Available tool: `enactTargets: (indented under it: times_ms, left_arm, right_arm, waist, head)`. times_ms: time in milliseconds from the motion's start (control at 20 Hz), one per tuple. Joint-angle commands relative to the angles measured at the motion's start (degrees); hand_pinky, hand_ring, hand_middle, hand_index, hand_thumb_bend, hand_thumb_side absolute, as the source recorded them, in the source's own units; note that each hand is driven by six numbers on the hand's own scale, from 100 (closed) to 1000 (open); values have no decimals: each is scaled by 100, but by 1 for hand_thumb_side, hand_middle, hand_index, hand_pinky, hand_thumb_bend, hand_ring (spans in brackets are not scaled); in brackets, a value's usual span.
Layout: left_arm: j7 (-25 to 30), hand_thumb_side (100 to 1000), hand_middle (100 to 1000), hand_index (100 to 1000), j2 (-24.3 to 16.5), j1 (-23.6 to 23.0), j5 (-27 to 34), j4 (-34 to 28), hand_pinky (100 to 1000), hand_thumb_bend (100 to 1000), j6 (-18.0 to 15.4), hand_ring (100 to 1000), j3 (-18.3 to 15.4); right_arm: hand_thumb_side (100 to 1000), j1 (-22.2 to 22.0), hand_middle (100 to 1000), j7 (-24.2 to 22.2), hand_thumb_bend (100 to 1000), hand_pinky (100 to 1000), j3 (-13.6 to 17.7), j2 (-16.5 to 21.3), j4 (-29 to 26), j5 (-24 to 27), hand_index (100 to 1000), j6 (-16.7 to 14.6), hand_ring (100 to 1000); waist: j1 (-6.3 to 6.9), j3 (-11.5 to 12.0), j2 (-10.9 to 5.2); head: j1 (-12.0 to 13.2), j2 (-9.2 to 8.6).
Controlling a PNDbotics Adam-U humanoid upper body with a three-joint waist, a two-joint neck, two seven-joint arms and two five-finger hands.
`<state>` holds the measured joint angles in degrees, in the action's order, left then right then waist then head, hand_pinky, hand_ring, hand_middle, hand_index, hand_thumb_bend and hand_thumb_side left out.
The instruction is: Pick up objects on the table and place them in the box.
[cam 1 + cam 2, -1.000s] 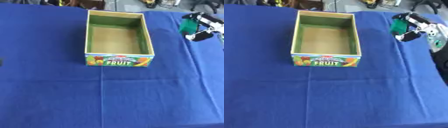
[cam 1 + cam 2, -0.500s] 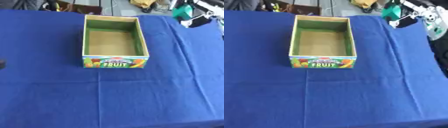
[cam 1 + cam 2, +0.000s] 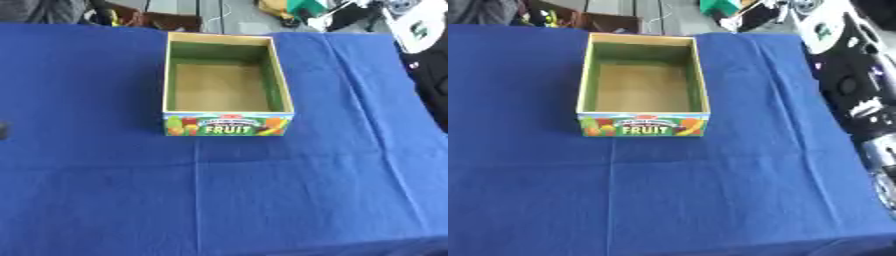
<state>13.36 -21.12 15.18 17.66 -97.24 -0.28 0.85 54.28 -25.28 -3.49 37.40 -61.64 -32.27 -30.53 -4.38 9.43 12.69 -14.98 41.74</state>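
Box: an open cardboard fruit box (image 3: 226,82) with green inner walls and a bare brown floor stands on the far-centre part of the table, its "FRUIT" label (image 3: 227,125) on the near wall; nothing lies in it.
Table: a blue cloth (image 3: 219,200) covers it; no loose object shows anywhere on the cloth.
Right hand: the right hand (image 3: 741,14) shows at the far right, beyond the table's far edge, dark and blurred, beside a green object (image 3: 719,6); whether its fingers are curled round that object cannot be told.
Right arm: the black-and-silver arm (image 3: 859,90) runs down the right border of the right eye view.
Left hand: a dark sliver (image 3: 3,131) at the left edge of the left eye view may belong to it; its fingers are not visible.
Step in hand (judged): carrying the green object toward the box.
Doing it well (judged): bring the hand over the far right corner of the box, lower it between the walls and clear of the rim, and release only above the brown floor.
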Motion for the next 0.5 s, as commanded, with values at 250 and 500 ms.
enactTargets:
  times_ms: [250, 500]
  left_arm:
    - [46, 1000, 588, 702, -50, 61, 19, -62, 837, 402, 0, 757, 31]
    - [62, 1000, 588, 703, -37, 68, 18, -54, 837, 401, 2, 757, 47]
  right_arm:
    - [100, 320, 321, -351, 100, 451, -257, -549, 79, -275, 699, -176, 361]
    - [100, 383, 322, -548, 100, 454, -435, -946, 268, -557, 700, -304, 362]
  waist:
    - [70, 42, -114]
    - [87, 74, -96]
  head:
    - [-120, 28]
    - [-164, 29]
